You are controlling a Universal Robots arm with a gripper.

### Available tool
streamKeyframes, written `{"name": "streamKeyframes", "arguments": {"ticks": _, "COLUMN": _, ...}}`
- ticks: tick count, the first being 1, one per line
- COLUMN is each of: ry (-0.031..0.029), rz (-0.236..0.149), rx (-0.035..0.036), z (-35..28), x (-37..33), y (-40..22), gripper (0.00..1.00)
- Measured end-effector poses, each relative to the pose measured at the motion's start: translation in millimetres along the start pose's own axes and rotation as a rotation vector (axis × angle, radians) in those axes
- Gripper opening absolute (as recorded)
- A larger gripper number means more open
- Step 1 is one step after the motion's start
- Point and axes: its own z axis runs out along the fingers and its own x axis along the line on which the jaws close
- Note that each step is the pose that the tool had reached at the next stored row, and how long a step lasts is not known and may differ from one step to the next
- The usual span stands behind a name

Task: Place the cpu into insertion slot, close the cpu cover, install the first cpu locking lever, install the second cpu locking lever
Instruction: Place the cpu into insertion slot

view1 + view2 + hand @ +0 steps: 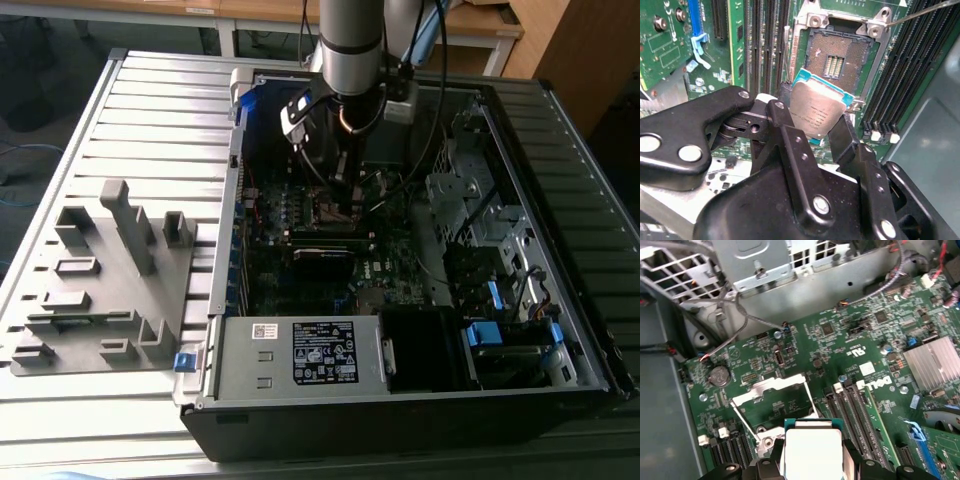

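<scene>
Inside the open computer case (400, 428), my claw (815, 111) is clenched on the cpu (820, 117), holding it close over the insertion slot (837, 60) but not seated. I see the cpu cover (771, 386) swung open beside the slot, on the green board (850, 340).

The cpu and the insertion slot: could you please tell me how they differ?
The small flat square cpu has a pale silver metal top; the square insertion slot with its silvery rim is dark inside. The cpu is clamped in the jaws of the gripper, unseated; the insertion slot sits fixed in the green circuit board, empty. Both are square.
</scene>
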Motion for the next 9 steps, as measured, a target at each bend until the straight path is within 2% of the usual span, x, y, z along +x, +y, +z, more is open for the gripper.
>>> {"name": "streamKeyframes", "arguments": {"ticks": 5, "ry": 0.0213, "rz": -0.06, "rx": 0.0066, "z": 0.4, "x": 0.0, "y": 0.0, "gripper": 0.54}}
{"name": "streamKeyframes", "arguments": {"ticks": 9, "ry": 0.0319, "rz": -0.123, "rx": 0.0095, "z": 1.4, "x": 0.0, "y": -0.2, "gripper": 0.54}}
